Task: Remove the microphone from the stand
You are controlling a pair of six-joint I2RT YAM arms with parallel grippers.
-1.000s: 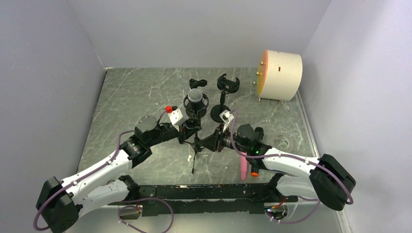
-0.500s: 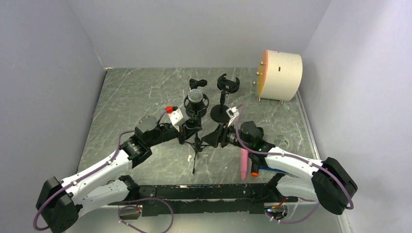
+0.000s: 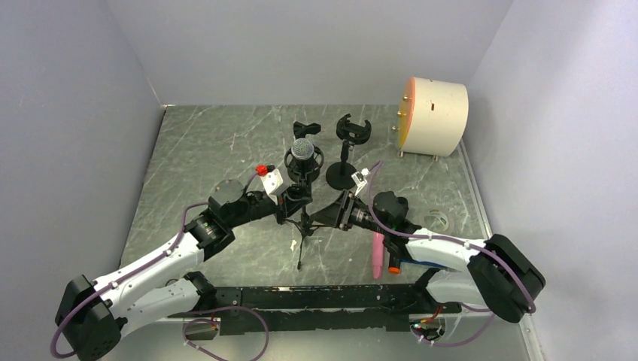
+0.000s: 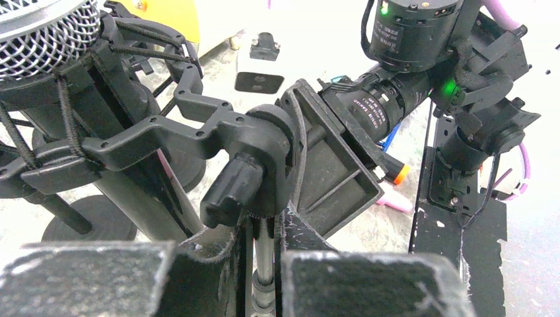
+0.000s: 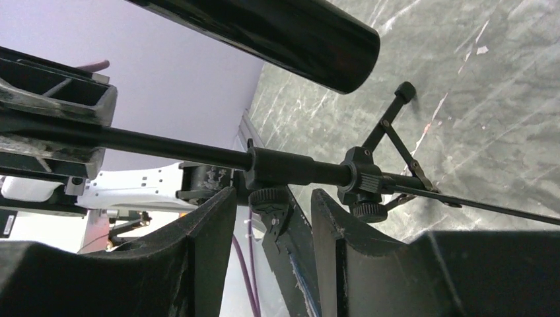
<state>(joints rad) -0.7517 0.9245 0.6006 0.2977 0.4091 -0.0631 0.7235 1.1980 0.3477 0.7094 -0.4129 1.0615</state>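
The microphone (image 3: 302, 149), silver grille and black body, sits in a black shock mount on a thin tripod stand (image 3: 302, 226) at mid table. My left gripper (image 3: 298, 201) is shut on the stand's pole just under the mount; in the left wrist view the pole (image 4: 264, 261) runs between its fingers (image 4: 264, 244), with the grille (image 4: 39, 33) at top left. My right gripper (image 3: 323, 218) is open at the stand's right side. In the right wrist view its fingers (image 5: 274, 205) flank a knob under the pole (image 5: 185, 148), and the microphone's body (image 5: 277, 26) passes above.
A second stand with a round base (image 3: 340, 177) and an empty clip (image 3: 353, 128) stands just behind. A black clip (image 3: 306, 128) tops a third stand behind the microphone. A cream cylinder (image 3: 436, 116) sits at back right. A pink marker (image 3: 376, 257) and an orange-tipped one (image 3: 393, 263) lie near the right arm.
My right gripper has hardly moved, but its wrist has turned. The left gripper and the microphone have not moved.
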